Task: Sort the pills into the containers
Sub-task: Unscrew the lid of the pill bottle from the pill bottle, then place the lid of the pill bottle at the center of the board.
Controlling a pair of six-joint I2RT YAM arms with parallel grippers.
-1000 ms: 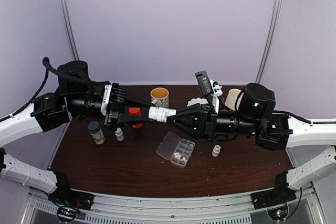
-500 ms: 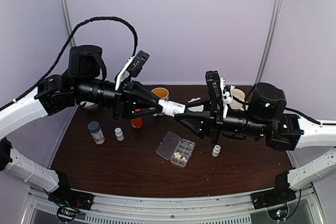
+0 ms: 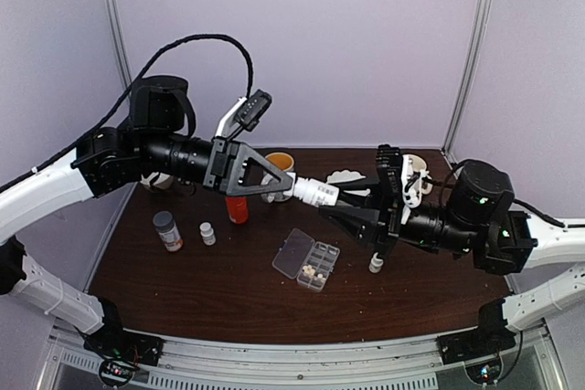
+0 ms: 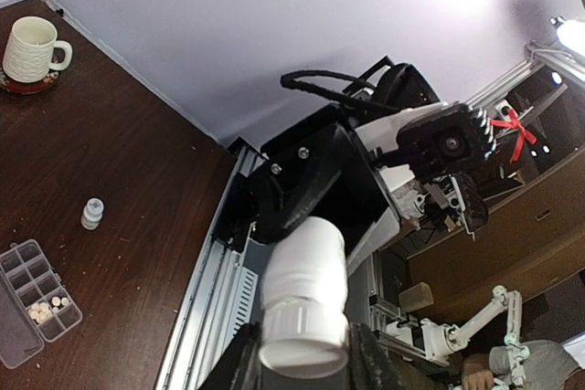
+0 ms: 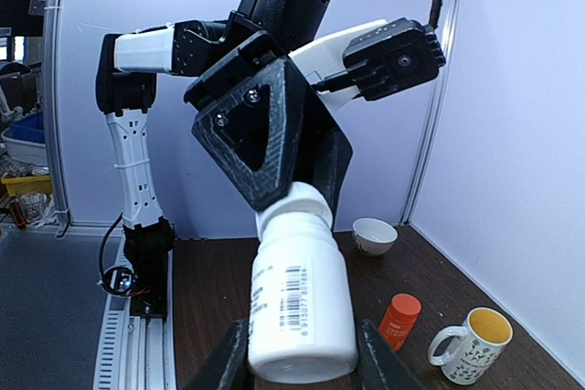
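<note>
Now: left pincer (image 3: pixel 294 187) clamps the cap (image 5: pixel 292 200) of the white bottle (image 5: pixel 302 308); right pincer (image 3: pixel 340 202) grips its body. Pills (image 3: pixel 313 272) look tiny, light, prone to rolling; best poured, not pinched.

The big bottle (image 5: pixel 302 312) is white, with a black barcode printed on its label, and the table (image 3: pixel 228 299) is dark reddish-brown wood. The pills (image 3: pixel 313 272) are whitish and tan in the clear, colourless organizer box (image 3: pixel 291 253). There is also an orange bottle (image 3: pixel 237 210), a grey-capped bottle (image 3: pixel 167 230), and a mug (image 3: pixel 279 171) that is white with small dark markings and yellow inside
</note>
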